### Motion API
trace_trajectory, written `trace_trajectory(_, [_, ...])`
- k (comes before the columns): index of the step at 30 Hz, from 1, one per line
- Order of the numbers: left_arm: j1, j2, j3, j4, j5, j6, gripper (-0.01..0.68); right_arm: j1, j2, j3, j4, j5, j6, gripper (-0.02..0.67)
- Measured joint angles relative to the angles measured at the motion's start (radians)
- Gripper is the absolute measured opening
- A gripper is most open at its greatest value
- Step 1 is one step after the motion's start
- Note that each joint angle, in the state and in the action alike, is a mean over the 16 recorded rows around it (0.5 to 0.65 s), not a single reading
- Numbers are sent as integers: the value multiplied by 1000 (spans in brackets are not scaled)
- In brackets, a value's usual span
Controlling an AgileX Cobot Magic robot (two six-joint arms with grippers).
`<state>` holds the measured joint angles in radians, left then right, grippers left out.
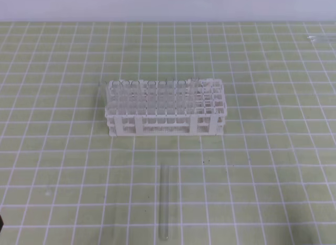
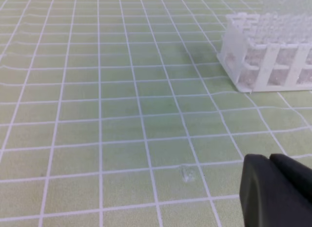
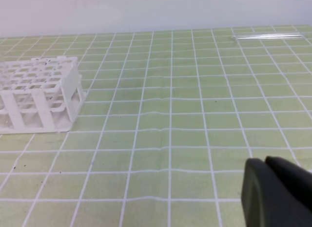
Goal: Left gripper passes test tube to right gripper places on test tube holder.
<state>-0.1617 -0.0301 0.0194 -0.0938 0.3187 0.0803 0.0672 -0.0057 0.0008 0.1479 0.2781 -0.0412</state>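
Exterior high view gives me the layout: the test tube (image 1: 164,203) lies flat on the mat, in front of the test tube holder (image 1: 165,109) and apart from it, lengthwise toward the rack, its rounded end nearest the camera. I judge that lie suits a pick across its middle, so nothing has started yet. The holder stands upright mid-table; clear tubes seem to fill most of its left holes (hard to count), and the right end looks free.

Only dark bits of the arms show from above, at the bottom corners. The left gripper (image 2: 278,190) appears only as a dark finger at the corner of its wrist view, the right gripper (image 3: 278,193) likewise; whether either claw is spread or closed I cannot tell.

Green mat (image 1: 273,171) with a white grid, pale wall behind. Another clear tube (image 3: 268,36) lies at the far edge.
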Motion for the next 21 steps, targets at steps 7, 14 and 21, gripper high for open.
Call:
trace_trajectory(7, [0, 5, -3, 0, 2, 0, 2, 0, 0, 0, 0, 0, 0, -16])
trace_trajectory(14, [0, 6, -4, 0, 3, 0, 1, 0, 1, 0, 0, 0, 0, -16])
trace_trajectory(21, [0, 8, -6, 0, 4, 0, 1, 0, 1, 0, 0, 0, 0, -16])
